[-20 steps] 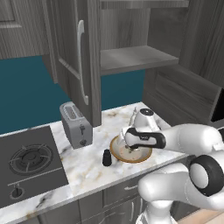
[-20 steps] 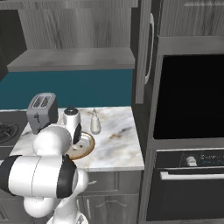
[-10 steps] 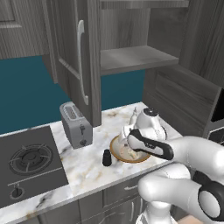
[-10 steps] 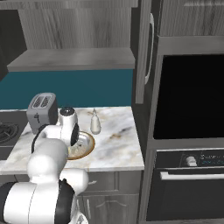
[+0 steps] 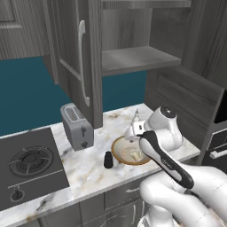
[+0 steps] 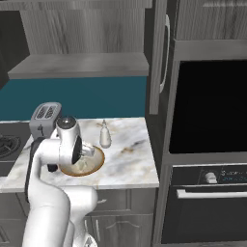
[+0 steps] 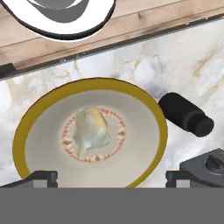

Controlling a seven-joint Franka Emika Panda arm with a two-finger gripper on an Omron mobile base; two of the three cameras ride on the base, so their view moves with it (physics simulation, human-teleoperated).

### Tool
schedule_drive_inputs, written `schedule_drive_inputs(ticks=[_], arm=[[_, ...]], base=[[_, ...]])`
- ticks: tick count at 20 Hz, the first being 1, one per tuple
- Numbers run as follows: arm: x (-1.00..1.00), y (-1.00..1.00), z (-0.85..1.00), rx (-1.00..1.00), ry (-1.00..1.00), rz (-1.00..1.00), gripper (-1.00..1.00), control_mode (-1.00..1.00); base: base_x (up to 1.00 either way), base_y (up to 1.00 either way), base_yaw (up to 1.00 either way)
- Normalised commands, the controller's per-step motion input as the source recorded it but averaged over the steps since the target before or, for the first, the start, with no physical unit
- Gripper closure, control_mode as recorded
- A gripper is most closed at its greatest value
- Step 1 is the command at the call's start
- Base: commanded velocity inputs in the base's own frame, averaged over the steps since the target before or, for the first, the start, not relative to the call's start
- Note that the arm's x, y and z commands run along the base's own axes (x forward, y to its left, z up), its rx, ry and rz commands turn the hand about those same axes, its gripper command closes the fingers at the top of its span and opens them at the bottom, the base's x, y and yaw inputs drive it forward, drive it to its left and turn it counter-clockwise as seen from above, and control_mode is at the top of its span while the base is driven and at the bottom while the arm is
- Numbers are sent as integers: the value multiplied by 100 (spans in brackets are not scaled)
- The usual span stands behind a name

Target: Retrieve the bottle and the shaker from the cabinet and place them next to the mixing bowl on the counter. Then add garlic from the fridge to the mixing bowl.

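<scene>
**Technician:** Where did the garlic [image 7: 91, 131] lie at this step?

**Supervisor:** It lay in the centre of the mixing bowl [image 7: 144, 107], inside the ring of red dots. The gripper [image 7: 111, 177] hung directly above it with its jaws spread wide and nothing held. The dark shaker [image 7: 186, 114] stood just beside the bowl's rim; the pale bottle [image 6: 104, 135] stood near the bowl on its other side, on the marble counter [image 6: 128, 161].

**Technician:** How should the release have been completed well?

**Supervisor:** In my judgement, the hand should have risen straight up, jaws kept apart, so neither fingertip clipped the rim or tipped the shaker. Sideways travel belonged only above the toaster [image 5: 77, 126].

**Technician:** Any markings to record?

**Supervisor:** No brand, label or writing could be read on any item.
</scene>
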Motion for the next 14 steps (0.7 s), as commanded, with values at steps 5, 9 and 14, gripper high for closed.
schedule_drive_inputs(ticks=[5,9,14], arm=[[-83,0,48,2,-34,-8,-100,-100],[-68,0,74,0,-23,-3,-100,-100],[-70,0,63,0,-12,0,-100,-100]], base=[[0,0,0],[0,0,0],[0,0,0]])
